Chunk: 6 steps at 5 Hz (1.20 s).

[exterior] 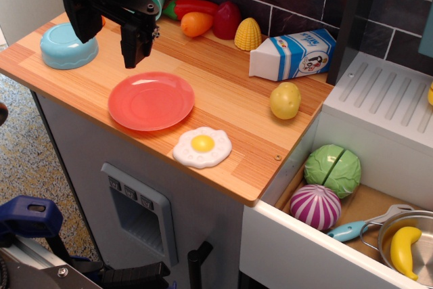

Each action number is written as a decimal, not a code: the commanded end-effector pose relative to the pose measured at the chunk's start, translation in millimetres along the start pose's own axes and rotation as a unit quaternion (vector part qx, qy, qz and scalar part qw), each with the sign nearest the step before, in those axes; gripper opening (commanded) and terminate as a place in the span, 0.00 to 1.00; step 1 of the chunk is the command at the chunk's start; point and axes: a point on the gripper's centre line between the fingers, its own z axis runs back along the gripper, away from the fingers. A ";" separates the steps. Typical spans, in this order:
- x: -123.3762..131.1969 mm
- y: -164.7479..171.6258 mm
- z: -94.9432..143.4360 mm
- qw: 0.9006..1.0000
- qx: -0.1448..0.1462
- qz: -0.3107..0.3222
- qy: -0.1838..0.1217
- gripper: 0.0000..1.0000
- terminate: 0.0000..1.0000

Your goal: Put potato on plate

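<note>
Potato (285,100), smooth yellow-tan egg shape on counter; end effector (108,35) spread, empty.

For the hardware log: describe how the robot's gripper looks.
The black, boxy metal gripper has two thick, blocky black fingers tapering downward, with small silver screws on the right one. No cables, labels or markings are visible.

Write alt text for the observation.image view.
A black gripper, open and empty, hangs over a wooden counter above a red plate. A yellow potato sits apart to the right, near a milk carton and fried egg.
</note>
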 end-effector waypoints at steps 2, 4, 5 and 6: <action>28.2 -33.1 -7.2 1.000 -0.021 0.019 0.003 1.00 0.00; 72.2 -113.3 -27.1 0.998 0.028 0.021 -0.050 1.00 0.00; 89.7 -137.1 -33.3 0.997 0.039 0.025 -0.065 1.00 0.00; 104.2 -146.9 -39.0 0.997 0.039 0.022 -0.070 1.00 0.00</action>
